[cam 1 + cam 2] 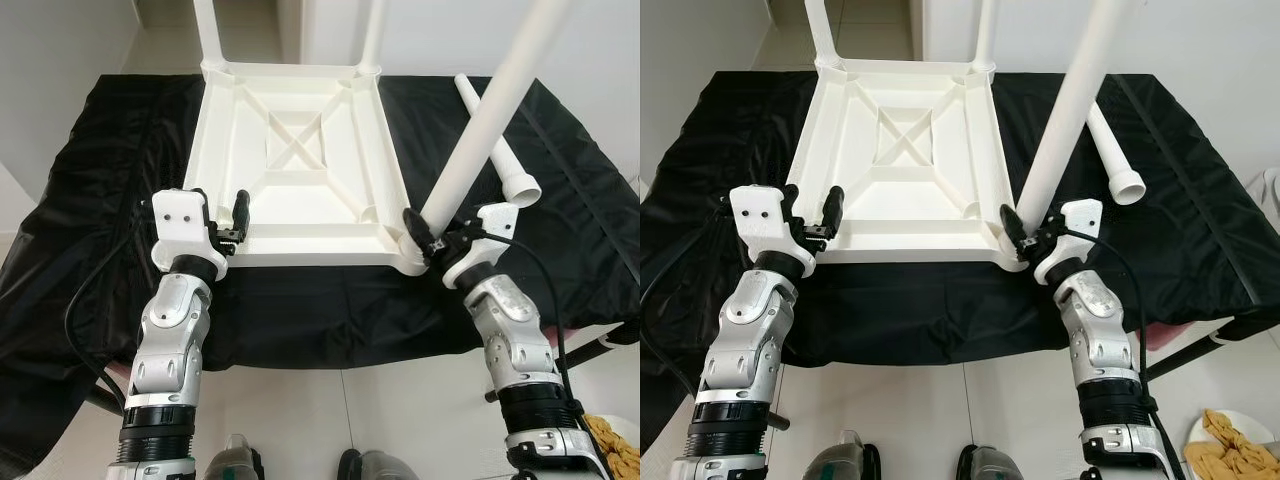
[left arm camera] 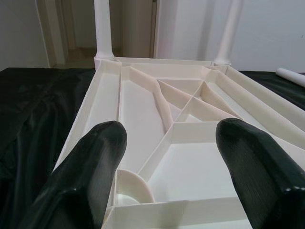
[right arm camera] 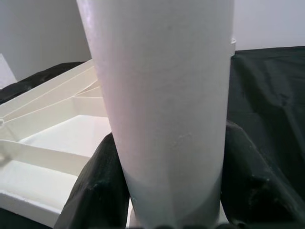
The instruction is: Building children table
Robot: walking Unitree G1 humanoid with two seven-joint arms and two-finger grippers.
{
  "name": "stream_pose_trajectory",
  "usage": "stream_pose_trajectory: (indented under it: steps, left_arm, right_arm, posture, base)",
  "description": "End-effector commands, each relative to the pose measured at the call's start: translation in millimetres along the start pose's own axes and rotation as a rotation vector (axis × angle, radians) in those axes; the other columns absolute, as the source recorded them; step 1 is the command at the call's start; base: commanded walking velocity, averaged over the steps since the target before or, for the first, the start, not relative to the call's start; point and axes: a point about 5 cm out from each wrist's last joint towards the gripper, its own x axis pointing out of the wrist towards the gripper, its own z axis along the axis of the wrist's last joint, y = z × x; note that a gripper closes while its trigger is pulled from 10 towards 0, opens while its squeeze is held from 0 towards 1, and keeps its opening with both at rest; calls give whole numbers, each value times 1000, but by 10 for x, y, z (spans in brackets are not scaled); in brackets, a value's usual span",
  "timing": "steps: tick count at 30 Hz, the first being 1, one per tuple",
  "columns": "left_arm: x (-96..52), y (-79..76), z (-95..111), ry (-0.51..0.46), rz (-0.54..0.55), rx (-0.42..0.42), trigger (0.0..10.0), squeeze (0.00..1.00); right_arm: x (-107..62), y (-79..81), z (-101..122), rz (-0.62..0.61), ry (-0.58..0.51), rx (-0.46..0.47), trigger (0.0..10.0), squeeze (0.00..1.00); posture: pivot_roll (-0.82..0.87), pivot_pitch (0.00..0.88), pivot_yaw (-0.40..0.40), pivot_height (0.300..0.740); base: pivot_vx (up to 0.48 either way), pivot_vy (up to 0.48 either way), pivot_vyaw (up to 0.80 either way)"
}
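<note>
Tabletop (image 1: pixel 300 160) lies upside down on our black cloth (image 1: pixel 90 200), two legs upright at its far corners. Our right gripper (image 1: pixel 432 243) clamps a leg (image 1: pixel 490 120) at the near-right socket; our left gripper (image 1: pixel 232 225) gapes wide over the near-left corner. A spare leg (image 1: pixel 500 150) lies beside.

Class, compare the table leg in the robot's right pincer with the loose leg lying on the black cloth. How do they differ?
The held leg stands tilted at the tabletop's near corner, clamped by the right pincer. The loose leg lies flat on the black cloth, untouched. Both are white tapered tubes.
</note>
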Motion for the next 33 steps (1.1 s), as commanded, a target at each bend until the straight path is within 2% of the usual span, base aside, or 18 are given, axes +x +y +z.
stream_pose_trajectory:
  steps: [1,12,14,16,19,20,21,22,28,33]
  left_arm:
    - [15,-21,-30,16,-7,-9,10000,0]
    - [-3,-7,-24,14,6,-9,10000,0]
    - [-6,-9,-24,14,7,-10,10000,0]
    - [-6,-9,-24,14,7,-10,10000,0]
    - [-6,-16,-24,15,7,-14,10000,0]
    - [-6,-16,-24,15,7,-14,10000,0]
    - [-4,-19,-25,15,6,-16,10000,0]
    - [-6,-26,-31,17,0,-18,10000,0]
    - [-2,-49,-39,20,-21,-24,10000,0]
    - [7,-84,-43,24,-72,-29,10000,0]
  right_arm:
    - [34,134,2,56,-8,32,10000,0]
    - [90,196,-57,-150,28,80,10000,0]
    - [95,222,-78,-257,35,91,10000,0]
    - [95,222,-78,-257,35,91,10000,0]
    - [84,358,-79,-250,26,108,10000,0]
    - [84,358,-79,-250,26,108,10000,0]
    - [80,389,-80,-241,26,113,10000,333]
    - [69,414,-82,-234,27,112,10000,1000]
    - [45,437,-70,-215,17,116,10000,1000]
    - [29,391,-43,-260,2,106,10000,1000]
  posture:
    - [43,61,-17,740]
    - [56,71,-27,740]
    - [54,74,-28,740]
    - [54,74,-28,740]
    - [52,76,-28,740]
    - [52,76,-28,740]
    - [49,77,-29,740]
    - [49,77,-29,740]
    - [43,77,-29,740]
    - [39,76,-28,740]
  base:
    - [0,0,0]
    - [0,0,0]
    - [0,0,0]
    - [0,0,0]
    - [0,0,0]
    - [0,0,0]
    - [0,0,0]
    - [0,0,0]
    - [0,0,0]
    - [0,0,0]
